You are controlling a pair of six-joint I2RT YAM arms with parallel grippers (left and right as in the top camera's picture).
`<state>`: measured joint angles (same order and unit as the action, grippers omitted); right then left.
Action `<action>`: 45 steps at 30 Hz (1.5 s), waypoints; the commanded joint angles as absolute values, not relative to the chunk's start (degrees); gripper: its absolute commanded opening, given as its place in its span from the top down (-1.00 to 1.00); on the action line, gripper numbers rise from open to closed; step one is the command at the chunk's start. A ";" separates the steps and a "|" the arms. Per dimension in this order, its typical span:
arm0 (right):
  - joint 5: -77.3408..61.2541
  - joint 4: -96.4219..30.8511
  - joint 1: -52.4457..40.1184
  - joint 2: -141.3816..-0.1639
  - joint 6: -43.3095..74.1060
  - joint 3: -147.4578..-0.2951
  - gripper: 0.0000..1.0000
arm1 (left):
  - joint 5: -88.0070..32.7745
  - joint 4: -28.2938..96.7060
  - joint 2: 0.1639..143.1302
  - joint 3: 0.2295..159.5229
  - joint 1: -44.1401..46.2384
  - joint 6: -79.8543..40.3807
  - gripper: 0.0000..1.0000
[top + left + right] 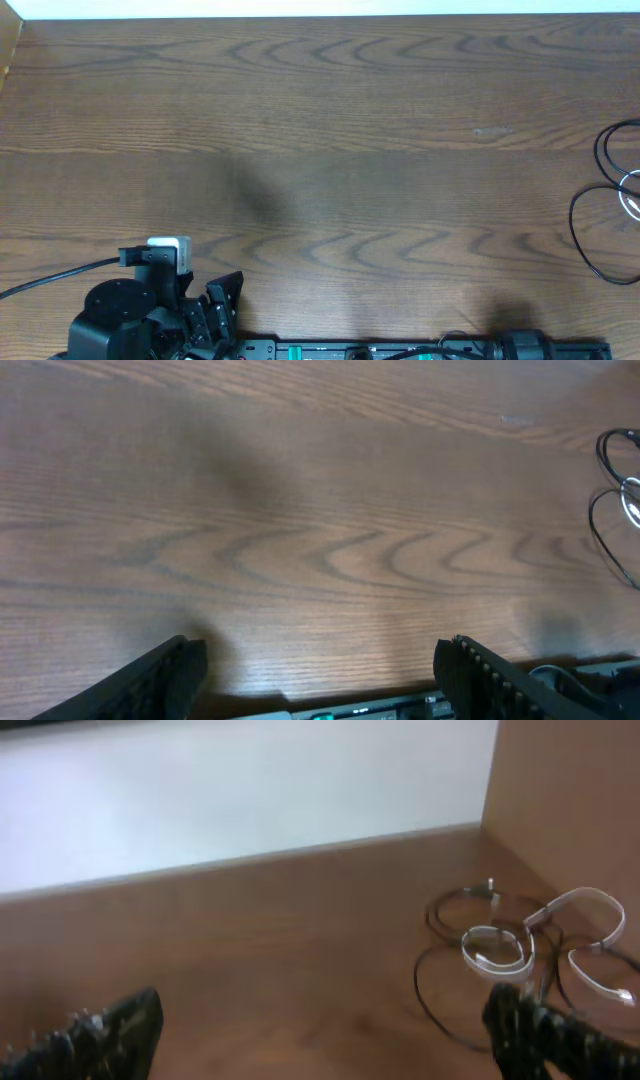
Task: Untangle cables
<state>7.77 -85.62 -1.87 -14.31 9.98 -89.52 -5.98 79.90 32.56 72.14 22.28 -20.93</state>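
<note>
The cables (608,200) lie in loose loops at the table's far right edge: thin black cords and one white cord. In the right wrist view the cables (520,948) lie tangled ahead and to the right, with the white loops among the black ones, just beyond my right finger. My right gripper (325,1025) is open and empty, high over the table. My left gripper (320,660) is open and empty over bare wood, and the cables (615,510) are far to its right. In the overhead view my left gripper (222,292) is at the bottom left.
The wooden table (330,130) spans the overhead view. A wooden side wall (570,790) stands just behind the cables. The right arm's base (525,346) is at the bottom edge. A thick black lead (50,278) runs off left from the left arm.
</note>
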 commanded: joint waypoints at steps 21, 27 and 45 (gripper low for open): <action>-7.73 -38.41 1.15 -0.43 6.07 -51.27 -0.99 | -5.28 80.12 32.40 72.99 22.31 -18.83 -0.57; -16.32 -21.19 1.13 -0.43 6.22 -37.45 -0.99 | -5.28 80.12 32.40 72.99 22.31 -18.41 -0.57; -15.68 5.50 1.08 -0.43 11.77 -4.51 -0.98 | -5.30 80.38 32.40 72.99 22.31 -18.00 -0.58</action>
<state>-17.06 4.56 0.84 -0.47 9.76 -6.55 -5.65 80.14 32.51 72.16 22.26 -19.20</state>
